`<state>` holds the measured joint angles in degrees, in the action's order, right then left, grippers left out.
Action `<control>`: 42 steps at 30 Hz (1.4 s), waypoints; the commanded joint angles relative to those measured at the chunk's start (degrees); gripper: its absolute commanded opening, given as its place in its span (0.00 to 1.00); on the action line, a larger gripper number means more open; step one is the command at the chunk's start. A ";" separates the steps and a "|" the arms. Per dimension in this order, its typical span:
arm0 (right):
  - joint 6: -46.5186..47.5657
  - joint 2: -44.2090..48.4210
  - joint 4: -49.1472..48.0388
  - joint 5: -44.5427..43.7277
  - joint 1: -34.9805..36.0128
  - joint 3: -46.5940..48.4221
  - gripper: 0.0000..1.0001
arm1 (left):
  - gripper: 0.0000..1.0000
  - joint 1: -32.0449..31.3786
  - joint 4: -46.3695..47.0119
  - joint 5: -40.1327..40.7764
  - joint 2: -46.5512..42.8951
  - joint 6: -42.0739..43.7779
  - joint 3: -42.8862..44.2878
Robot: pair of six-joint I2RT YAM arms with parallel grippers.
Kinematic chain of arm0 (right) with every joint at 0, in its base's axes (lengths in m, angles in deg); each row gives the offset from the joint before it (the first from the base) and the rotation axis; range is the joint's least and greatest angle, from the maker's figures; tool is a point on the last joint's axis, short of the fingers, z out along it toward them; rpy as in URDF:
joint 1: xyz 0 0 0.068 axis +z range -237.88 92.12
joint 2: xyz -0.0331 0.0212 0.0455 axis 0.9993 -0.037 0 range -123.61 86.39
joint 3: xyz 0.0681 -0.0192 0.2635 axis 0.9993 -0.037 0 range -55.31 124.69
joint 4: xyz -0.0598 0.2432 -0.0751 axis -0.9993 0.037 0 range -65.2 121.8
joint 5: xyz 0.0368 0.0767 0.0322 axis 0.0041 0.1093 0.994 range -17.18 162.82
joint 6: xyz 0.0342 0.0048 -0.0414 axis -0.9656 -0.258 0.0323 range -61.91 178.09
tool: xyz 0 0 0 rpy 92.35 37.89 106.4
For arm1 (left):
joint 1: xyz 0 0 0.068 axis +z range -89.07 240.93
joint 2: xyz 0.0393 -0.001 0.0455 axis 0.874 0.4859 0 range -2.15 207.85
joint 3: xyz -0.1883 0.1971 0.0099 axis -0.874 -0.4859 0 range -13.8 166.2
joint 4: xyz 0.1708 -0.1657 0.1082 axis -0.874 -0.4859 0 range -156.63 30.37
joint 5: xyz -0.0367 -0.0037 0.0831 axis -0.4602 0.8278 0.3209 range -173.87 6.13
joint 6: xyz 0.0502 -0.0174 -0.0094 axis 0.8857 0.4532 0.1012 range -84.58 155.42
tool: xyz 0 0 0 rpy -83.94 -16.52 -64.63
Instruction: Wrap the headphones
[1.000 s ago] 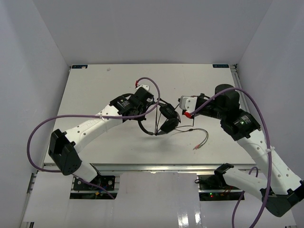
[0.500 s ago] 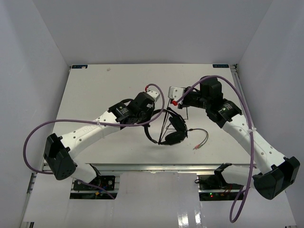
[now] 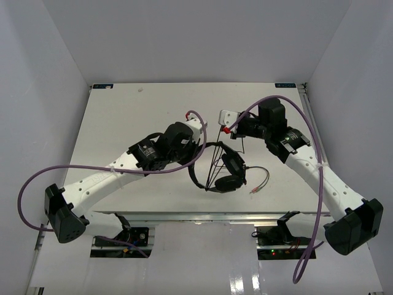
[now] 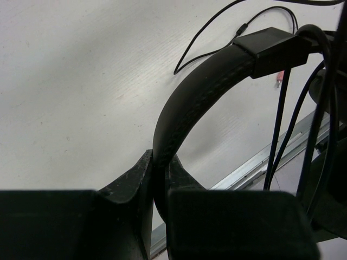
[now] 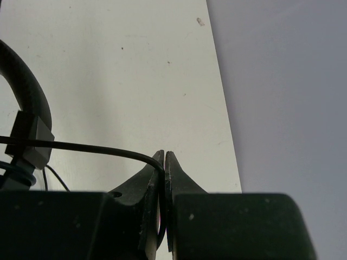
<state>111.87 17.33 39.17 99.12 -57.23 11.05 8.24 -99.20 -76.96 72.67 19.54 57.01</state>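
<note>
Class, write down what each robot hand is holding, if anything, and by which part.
The left hand grips the headphones by their headband. The right hand is shut on their thin cord.

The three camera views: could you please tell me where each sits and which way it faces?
Top external: above and behind the arms, looking down at the table and headphones; the left arm and right arm show, bases nearest.
Left wrist: on that wrist, looking along the left fingers, shut on the headband.
Right wrist: on that wrist, looking along the right fingers, pinching the cord.
Shared: both wrist views show headband, cord and white table.
</note>
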 commanded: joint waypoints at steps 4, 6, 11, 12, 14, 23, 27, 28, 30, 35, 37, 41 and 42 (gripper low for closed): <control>-3.35 1.35 -5.44 2.53 -4.11 -2.25 0.08 | 0.00 -0.84 0.78 -4.26 -4.48 0.38 0.09; -4.27 1.65 -5.44 3.73 -5.17 -2.83 0.08 | 0.00 -0.89 0.73 -4.45 -4.86 0.19 0.43; -6.60 2.48 -5.43 7.26 -6.88 -5.24 0.09 | 0.00 -0.98 0.67 -5.02 -5.67 -0.63 1.14; -7.34 2.63 -5.40 8.36 -7.30 -5.69 0.09 | 0.00 -1.01 0.63 -5.21 -5.80 -0.79 1.47; -8.41 2.80 -5.40 10.51 -8.10 -6.68 0.10 | 0.00 -1.02 0.55 -5.60 -6.18 -1.19 2.27; -17.16 2.24 -6.20 25.70 -11.26 -9.81 0.13 | 0.00 -1.63 -1.57 -6.01 -5.65 -3.12 9.07; -23.02 2.04 -10.91 31.71 -11.57 -13.91 0.16 | 0.00 -1.94 -3.39 -5.50 -4.77 -3.87 12.40; -24.92 1.94 -14.13 32.82 -11.57 -15.01 0.17 | 0.00 -2.04 -3.80 -5.50 -4.57 -4.02 13.00; -29.82 1.64 -20.56 35.84 -11.57 -17.60 0.18 | 0.00 -2.16 -4.57 -5.32 -4.14 -4.25 14.29; -44.77 -0.77 -38.12 39.76 -11.42 -23.32 0.25 | 0.00 -2.72 -7.78 -4.23 -2.01 -4.75 18.53; -48.75 -2.23 -43.65 40.34 -11.25 -25.02 0.28 | 0.00 -2.83 -8.75 -3.72 -1.06 -5.03 20.27; -56.08 -5.61 -55.23 41.23 -10.31 -28.52 0.29 | 0.00 -2.86 -10.12 -2.59 0.78 -5.84 24.05; -57.46 -6.64 -57.38 41.39 -10.16 -29.13 0.30 | 0.00 -2.86 -10.26 -2.14 1.21 -6.29 25.36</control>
<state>65.62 13.42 -0.75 137.17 -68.23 -15.64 5.66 -109.52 -80.37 73.34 15.82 76.57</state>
